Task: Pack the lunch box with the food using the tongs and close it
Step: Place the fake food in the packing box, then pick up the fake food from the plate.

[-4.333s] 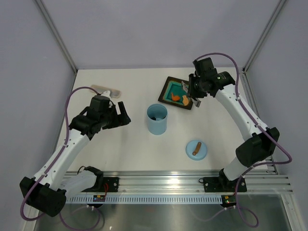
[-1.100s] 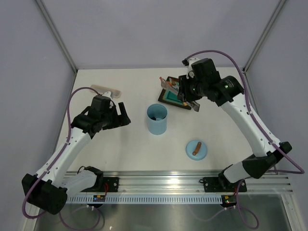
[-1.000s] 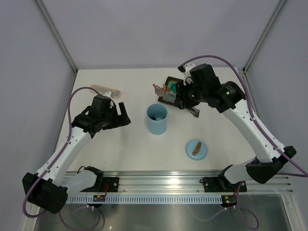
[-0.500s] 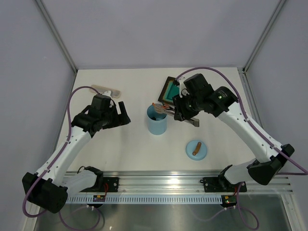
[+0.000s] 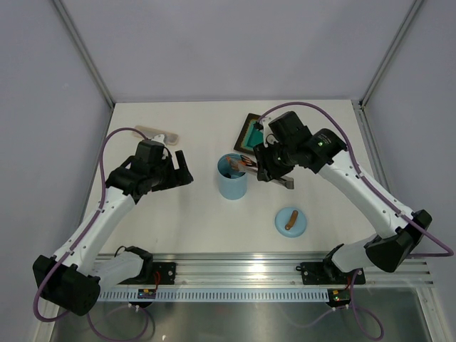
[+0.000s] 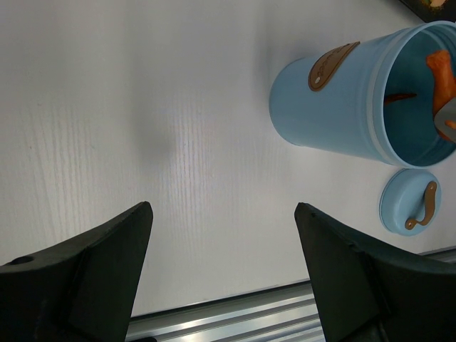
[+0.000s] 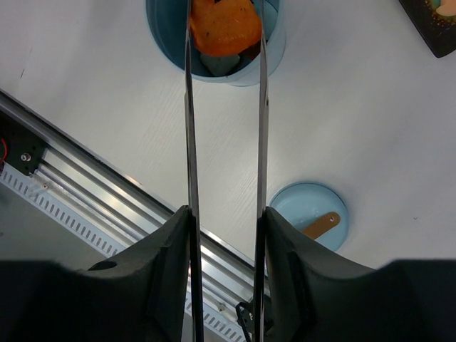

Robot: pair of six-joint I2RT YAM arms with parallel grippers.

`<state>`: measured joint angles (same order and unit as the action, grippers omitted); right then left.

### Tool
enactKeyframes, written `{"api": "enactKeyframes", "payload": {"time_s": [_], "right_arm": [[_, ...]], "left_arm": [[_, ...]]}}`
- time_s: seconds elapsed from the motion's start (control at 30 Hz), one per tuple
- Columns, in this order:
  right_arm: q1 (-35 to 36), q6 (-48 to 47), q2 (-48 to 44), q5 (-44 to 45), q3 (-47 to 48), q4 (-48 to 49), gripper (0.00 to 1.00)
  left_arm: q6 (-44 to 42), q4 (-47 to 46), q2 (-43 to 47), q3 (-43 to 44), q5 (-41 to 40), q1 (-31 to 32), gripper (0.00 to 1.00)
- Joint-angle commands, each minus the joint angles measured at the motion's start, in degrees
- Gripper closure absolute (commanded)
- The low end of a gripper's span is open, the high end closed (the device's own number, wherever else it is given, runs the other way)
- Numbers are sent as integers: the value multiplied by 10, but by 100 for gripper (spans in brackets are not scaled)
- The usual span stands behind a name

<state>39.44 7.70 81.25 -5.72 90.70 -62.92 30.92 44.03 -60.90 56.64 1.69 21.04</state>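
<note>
The lunch box [image 5: 232, 178] is a light blue cup standing upright mid-table, its mouth open. My right gripper [image 5: 271, 165] is shut on the tongs [image 7: 189, 128], whose two long arms reach over the cup. Between the tong tips sits an orange piece of food [image 7: 224, 26], right above the cup's mouth [image 7: 276, 51]. The left wrist view shows that piece [image 6: 442, 70] at the rim of the lunch box [image 6: 335, 107] and a thin orange piece [image 6: 400, 95] inside. The round blue lid [image 5: 291, 221] lies on the table to the near right. My left gripper [image 5: 182, 171] hangs open and empty, left of the cup.
The square teal plate [image 5: 249, 132] with a dark rim lies behind the cup, partly hidden by the right arm. A pale flat object [image 5: 157, 132] rests at the far left. The aluminium rail [image 5: 235, 274] runs along the near edge.
The right arm has swung the tongs with the orange piece from the plate leftward and nearer, to above the cup's mouth. The left arm has not moved.
</note>
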Motion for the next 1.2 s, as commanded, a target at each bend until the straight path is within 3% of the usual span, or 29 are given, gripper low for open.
{"api": "enactKeyframes", "payload": {"time_s": [0.0,0.13,0.5,0.6,0.67,0.7,0.8,1.03,1.17], "right_arm": [[6,-10,1,-12,10,22,50],[6,-9,6,-5,19,21,42],[6,-2,12,14,36,25,40],[6,1,9,32,42,33,52],[6,5,6,54,46,45,66],[6,6,3,76,51,47,80],[6,20,-1,140,56,66,92],[-18,55,42,185,104,55,90],[-80,80,82,170,110,52,84]], "left_arm": [[-4,-11,3,24,-8,-3,15],[-4,-12,5,22,-5,-3,15],[-5,-17,5,19,3,-3,15],[-6,-16,8,19,2,-3,15],[-7,-14,8,20,1,-2,15],[-7,-14,8,20,2,-3,15],[-7,-14,8,19,2,-3,15],[-6,-17,6,18,6,-3,15],[-6,-16,10,13,4,-3,15]]}}
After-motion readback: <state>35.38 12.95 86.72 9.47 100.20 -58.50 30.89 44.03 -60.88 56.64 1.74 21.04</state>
